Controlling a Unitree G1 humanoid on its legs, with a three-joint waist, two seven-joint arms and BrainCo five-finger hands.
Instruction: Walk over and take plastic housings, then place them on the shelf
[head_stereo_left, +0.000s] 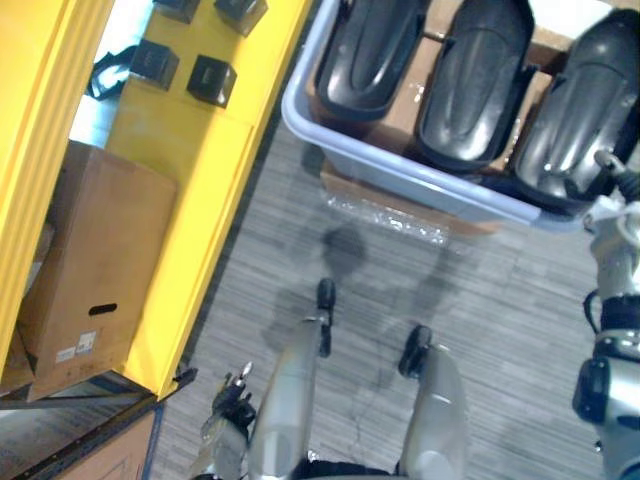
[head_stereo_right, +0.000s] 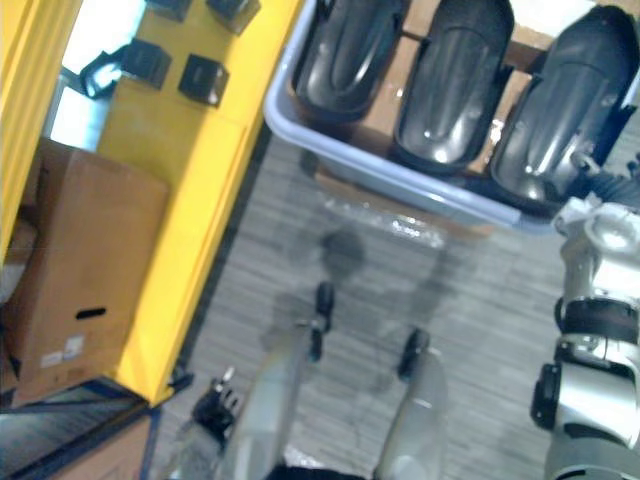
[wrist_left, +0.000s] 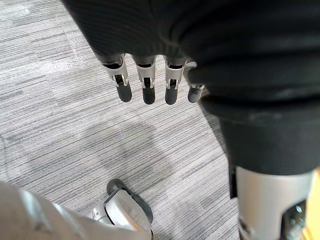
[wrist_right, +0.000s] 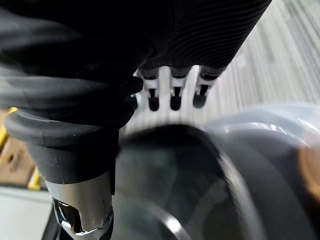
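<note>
- Three black plastic housings stand side by side in a pale grey bin (head_stereo_left: 400, 168) at the far right: a left housing (head_stereo_left: 370, 50), a middle housing (head_stereo_left: 475, 75) and a right housing (head_stereo_left: 575, 110).
- Brown cardboard (head_stereo_left: 402, 108) shows between the housings inside the bin.
- The right hand (wrist_right: 174, 80) is over the near end of the right housing, its fingers (wrist_right: 173, 102) straight and apart and gripping nothing. Whether they touch the housing cannot be told.
- The left hand (wrist_left: 145, 80) hangs low at the near left above the grey striped floor (head_stereo_left: 480, 300), with its fingers (wrist_left: 148, 95) straight, side by side and empty.
- The yellow shelf (head_stereo_left: 200, 200) runs along the left side, and small black boxes (head_stereo_left: 212, 78) sit on its far part.
- A cardboard box (head_stereo_left: 90, 260) sits on the shelf at the near left.
- A clear plastic sheet (head_stereo_left: 390, 215) lies on the floor just near of the bin.
</note>
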